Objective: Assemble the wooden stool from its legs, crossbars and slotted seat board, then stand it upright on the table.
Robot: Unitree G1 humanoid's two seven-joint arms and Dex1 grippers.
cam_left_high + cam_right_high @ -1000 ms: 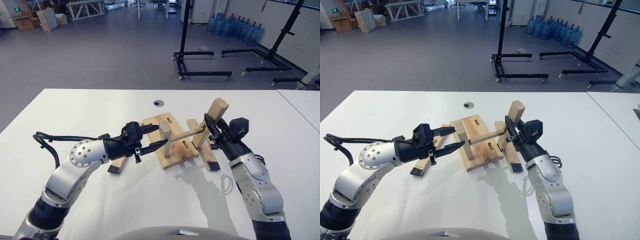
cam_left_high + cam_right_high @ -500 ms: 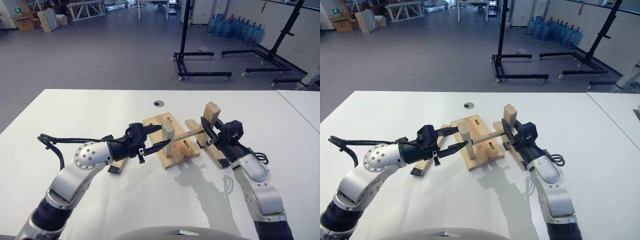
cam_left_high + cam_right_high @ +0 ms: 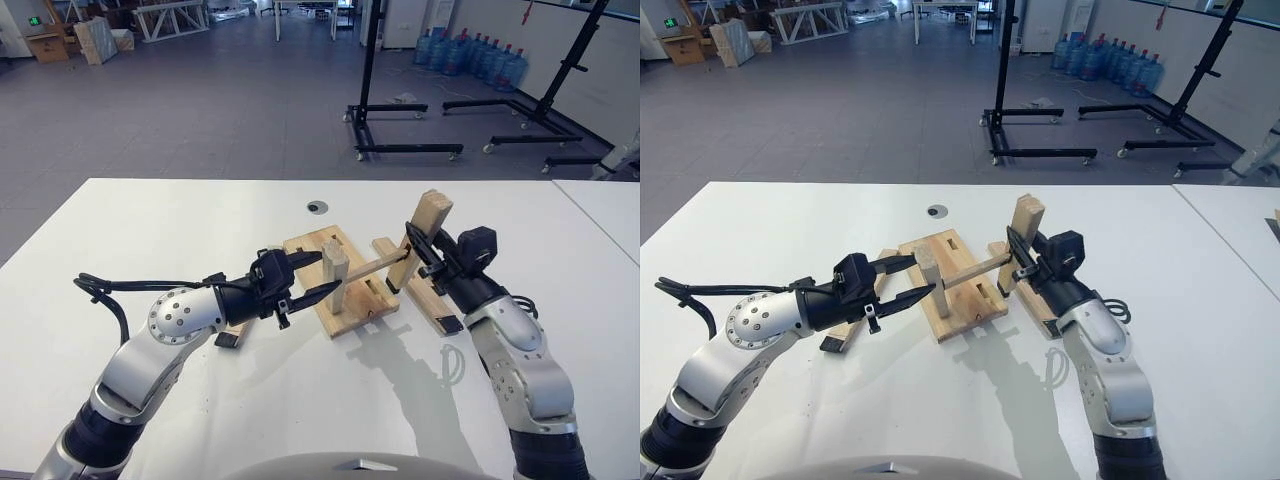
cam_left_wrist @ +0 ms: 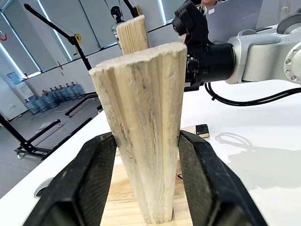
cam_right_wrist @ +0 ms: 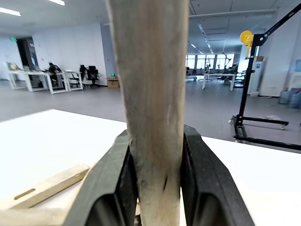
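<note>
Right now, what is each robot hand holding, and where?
Left gripper clamps the standing leg mid-height; right gripper clamps the tilted leg around its middle.

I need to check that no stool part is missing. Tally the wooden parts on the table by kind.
Seat board: 1
Legs: 4 (upright leg, tilted leg, right lying leg, left lying leg)
Crossbar: 1
Total: 6

On the worktop point(image 3: 150, 230) lies the seat board point(image 3: 352, 312), a leg point(image 3: 335, 272) upright on it. A crossbar point(image 3: 375, 267) runs right to a second leg point(image 3: 428, 228). A loose leg point(image 3: 840, 332) lies left, a spare leg point(image 3: 435, 303) right.
</note>
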